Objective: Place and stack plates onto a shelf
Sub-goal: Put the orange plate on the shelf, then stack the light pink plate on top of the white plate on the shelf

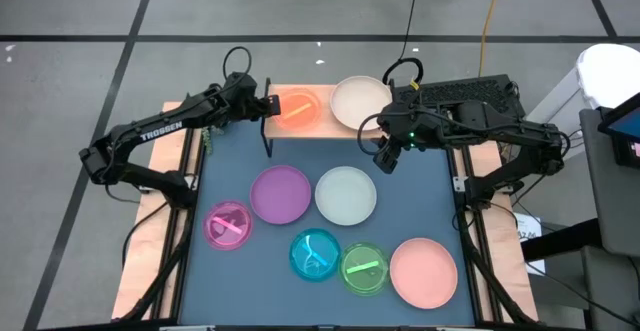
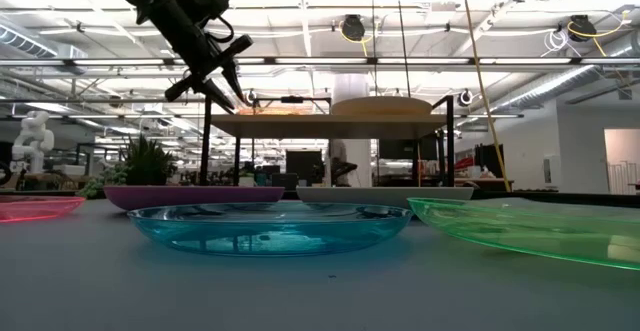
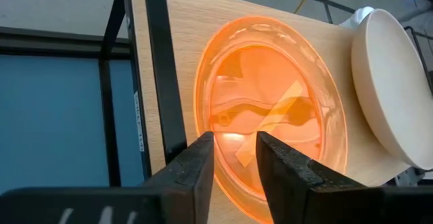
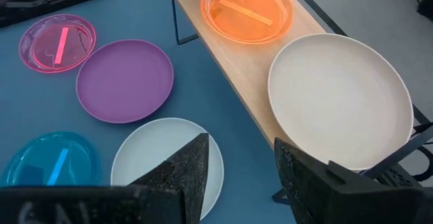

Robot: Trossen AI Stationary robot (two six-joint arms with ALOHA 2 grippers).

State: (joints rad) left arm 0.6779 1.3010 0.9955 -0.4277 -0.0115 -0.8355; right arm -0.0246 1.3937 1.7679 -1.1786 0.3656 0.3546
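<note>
The small translucent orange plastic plate point(image 3: 270, 116) and large round beige plate point(image 4: 340, 101) lie on the light-wood shelf point(image 1: 318, 126). The left gripper point(image 3: 235, 158) hovers at the orange plate's rim, jaws slightly apart around it. The right gripper point(image 4: 242, 158) hangs over the blue surface point(image 1: 240, 156), jaws apart, empty.

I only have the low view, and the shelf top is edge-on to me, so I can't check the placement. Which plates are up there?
Observer: Two. The orange plate lies at the end of the shelf nearer the left arm, with the beige plate beside it, not stacked.
Operator: Is the left gripper gripping the orange one?
Observer: In the left wrist view the left gripper's fingers stand parted over that plate's rim, and the plate lies flat on the board.
Operator: And the right arm?
Observer: The right gripper hovers open and empty above the table, near the white plate.
</note>
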